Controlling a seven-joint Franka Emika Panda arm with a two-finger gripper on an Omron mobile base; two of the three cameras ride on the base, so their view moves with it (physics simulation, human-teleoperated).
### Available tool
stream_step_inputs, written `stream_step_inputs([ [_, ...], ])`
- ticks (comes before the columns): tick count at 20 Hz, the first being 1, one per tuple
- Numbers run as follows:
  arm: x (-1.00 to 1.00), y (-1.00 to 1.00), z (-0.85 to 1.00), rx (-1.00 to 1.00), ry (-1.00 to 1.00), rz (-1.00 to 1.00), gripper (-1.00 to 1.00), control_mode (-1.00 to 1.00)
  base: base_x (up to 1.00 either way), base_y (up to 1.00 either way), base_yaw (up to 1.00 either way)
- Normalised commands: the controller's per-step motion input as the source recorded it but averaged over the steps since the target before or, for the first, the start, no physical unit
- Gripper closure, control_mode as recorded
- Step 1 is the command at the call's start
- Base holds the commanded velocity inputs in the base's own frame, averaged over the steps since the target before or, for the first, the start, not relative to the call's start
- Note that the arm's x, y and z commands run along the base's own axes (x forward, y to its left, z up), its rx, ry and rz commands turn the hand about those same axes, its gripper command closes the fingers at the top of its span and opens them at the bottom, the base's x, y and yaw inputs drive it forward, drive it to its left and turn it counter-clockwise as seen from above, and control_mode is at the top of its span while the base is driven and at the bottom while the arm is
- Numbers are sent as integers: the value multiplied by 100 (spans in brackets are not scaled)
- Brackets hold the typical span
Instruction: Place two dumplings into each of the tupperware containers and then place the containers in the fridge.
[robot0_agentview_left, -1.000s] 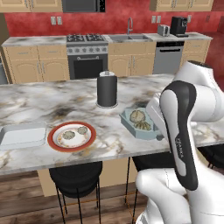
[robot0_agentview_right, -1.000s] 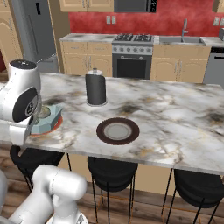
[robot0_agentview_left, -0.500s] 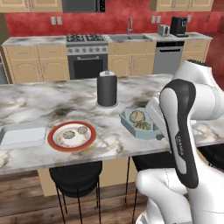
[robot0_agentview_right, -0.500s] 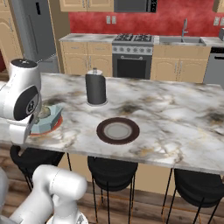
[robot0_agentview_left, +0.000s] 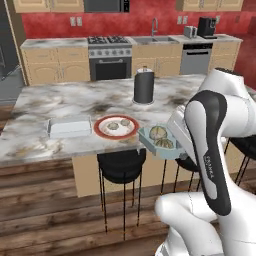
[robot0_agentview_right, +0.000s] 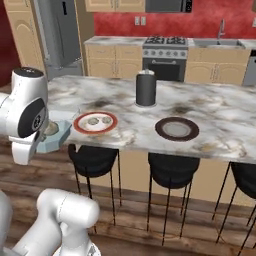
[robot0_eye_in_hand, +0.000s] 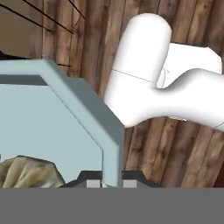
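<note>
You hold the blue box (robot0_agentview_left: 159, 141) by its rim: in the hand view the gripper (robot0_eye_in_hand: 109, 181) has one fingertip on each side of the box wall, so it is clamped on that wall. The box is off the counter (robot0_agentview_left: 60, 102) now, in the air just beyond its near edge, above the stools. Two dumplings (robot0_agentview_left: 160, 136) lie inside it, and I judge this is why you carry it level, so they do not roll out. In the hand view one dumpling (robot0_eye_in_hand: 24, 171) rests close to the gripped wall, so a tilt toward that side is a risk.

The white box (robot0_agentview_left: 67, 126) lies near the counter's near edge, toward its left end, and I see nothing in it. Just beside it, to the right, the red-rimmed plate (robot0_agentview_left: 116, 126) has the other two dumplings (robot0_agentview_left: 118, 124), which probably wait there for the white box. The black canister (robot0_agentview_left: 143, 86) stands further back, near the middle, well apart from both. In the right base view a dark plate (robot0_agentview_right: 176, 128) lies further along the counter to the right.

The fridge (robot0_agentview_right: 61, 32) stands behind the counter's left end, and its doors look closed from here. I judge the blue box is on its way there, so you need the door open before you can set the box on a shelf. With the rim grip only, move slowly.
</note>
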Motion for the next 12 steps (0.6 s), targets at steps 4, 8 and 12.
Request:
stream_step_inputs([
  [4, 0, 0, 0, 0, 0, 0, 100, 100, -12, 100, -7],
  [8, 0, 0, 0, 0, 0, 0, 100, 100, 4, 100, -5],
  [12, 0, 0, 0, 0, 0, 0, 100, 100, 1, 100, 0],
])
